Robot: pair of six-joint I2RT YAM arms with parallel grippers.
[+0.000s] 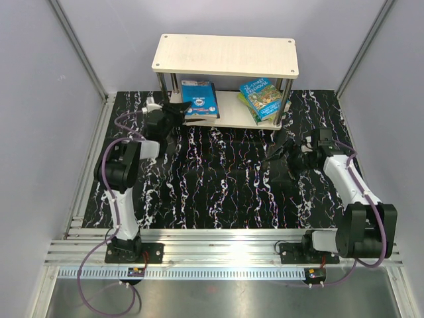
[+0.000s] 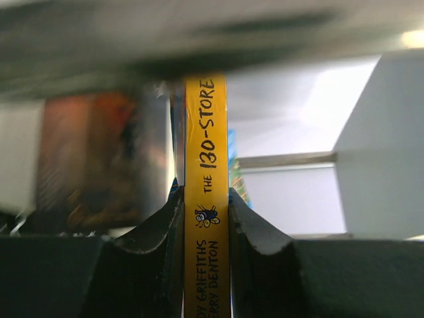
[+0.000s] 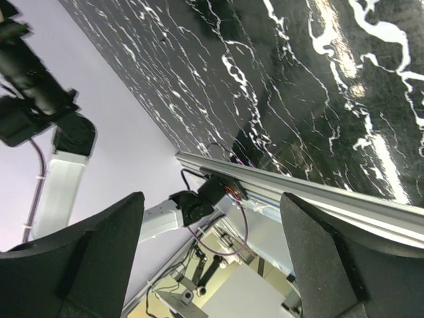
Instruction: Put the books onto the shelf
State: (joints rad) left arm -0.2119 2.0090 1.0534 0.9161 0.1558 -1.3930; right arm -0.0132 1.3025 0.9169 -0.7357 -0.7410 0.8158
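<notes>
Book placement, late stage. The left gripper (image 2: 205, 199) is closed narrowly on the yellow-spined book (image 2: 205, 132), a finger pressing each cover with the spine facing the wrist camera. This hold is at the left end of the shelf (image 1: 225, 56), beneath its top board and beside a front post. From overhead its fingers meet the left edge of a blue-covered book (image 1: 200, 99) on the lower board (image 1: 228, 106). This is judged to be the same volume, though whether it stands or lies flat cannot be told. At the right end of that board rest the green-covered books (image 1: 260, 96), at least two stacked, against the front right post. The right gripper (image 3: 212, 258) hangs over the black marbled table (image 1: 218, 192) with its fingers spread wide and nothing between them. No book shows on the table, so the task appears nearly complete. What seems left is to settle and release the held book, which has not yet been let go.
</notes>
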